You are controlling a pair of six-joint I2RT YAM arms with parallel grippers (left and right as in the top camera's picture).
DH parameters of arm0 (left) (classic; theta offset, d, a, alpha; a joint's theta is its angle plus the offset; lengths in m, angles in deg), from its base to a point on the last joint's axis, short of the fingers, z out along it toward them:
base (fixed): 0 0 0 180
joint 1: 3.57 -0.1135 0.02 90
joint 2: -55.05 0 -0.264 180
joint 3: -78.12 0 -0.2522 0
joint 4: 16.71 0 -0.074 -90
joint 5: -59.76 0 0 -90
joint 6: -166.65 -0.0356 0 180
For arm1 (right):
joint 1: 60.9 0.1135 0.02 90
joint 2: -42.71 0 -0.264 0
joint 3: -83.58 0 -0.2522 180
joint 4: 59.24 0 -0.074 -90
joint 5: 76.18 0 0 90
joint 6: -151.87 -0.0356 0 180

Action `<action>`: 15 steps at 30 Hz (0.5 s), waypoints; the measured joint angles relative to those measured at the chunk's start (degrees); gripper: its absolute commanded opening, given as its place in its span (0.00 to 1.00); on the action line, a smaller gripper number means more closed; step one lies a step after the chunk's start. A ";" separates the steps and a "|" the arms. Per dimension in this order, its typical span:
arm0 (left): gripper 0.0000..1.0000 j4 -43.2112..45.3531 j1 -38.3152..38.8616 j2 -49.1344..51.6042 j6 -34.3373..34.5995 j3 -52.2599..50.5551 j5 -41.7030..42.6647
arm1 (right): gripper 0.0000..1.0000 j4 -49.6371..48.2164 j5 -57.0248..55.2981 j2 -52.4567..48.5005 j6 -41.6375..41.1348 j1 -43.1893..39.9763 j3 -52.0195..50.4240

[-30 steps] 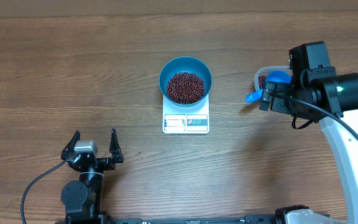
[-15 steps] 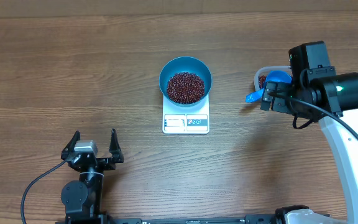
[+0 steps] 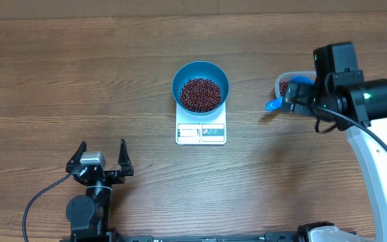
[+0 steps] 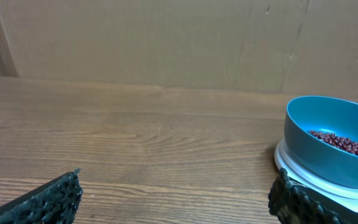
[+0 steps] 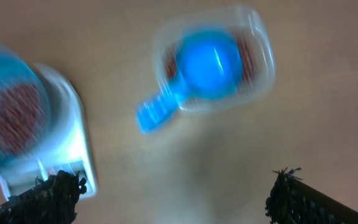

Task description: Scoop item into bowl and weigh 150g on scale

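Teal bowl (image 3: pixel 182 74) holding beans (image 3: pixel 201 94) sits centred on scale (image 3: pixel 201 133) for weighing. Blue scoop (image 5: pixel 209 62) lies in tub (image 5: pixel 257 37), handle out for regrasp. Right end effector (image 5: pixel 171 186) above it, left end effector (image 3: pixel 101 146) parked: both wide open, empty.

A clear tub (image 3: pixel 281 86) sits at the right of the wooden desk (image 3: pixel 79 81). A blue scoop (image 3: pixel 273 104) rests in it, handle jutting out lower left.

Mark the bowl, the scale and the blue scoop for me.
bowl (image 3: pixel 201 70), overhead view, bare upper inside wall.
scale (image 3: pixel 201 133), overhead view, front display strip.
scoop (image 3: pixel 273 104), overhead view, its handle.
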 measured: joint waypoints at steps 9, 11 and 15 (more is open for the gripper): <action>1.00 0.00 0.00 -0.04 0.00 0.00 -0.20 | 1.00 -28.74 2.34 11.58 0.00 0.00 -15.34; 0.99 0.02 0.00 -0.04 0.00 0.00 -0.20 | 1.00 -35.15 3.76 14.86 -0.02 0.00 -20.98; 1.00 0.04 0.00 -0.04 0.00 0.00 -0.20 | 1.00 -50.34 7.80 21.49 0.00 0.00 -32.98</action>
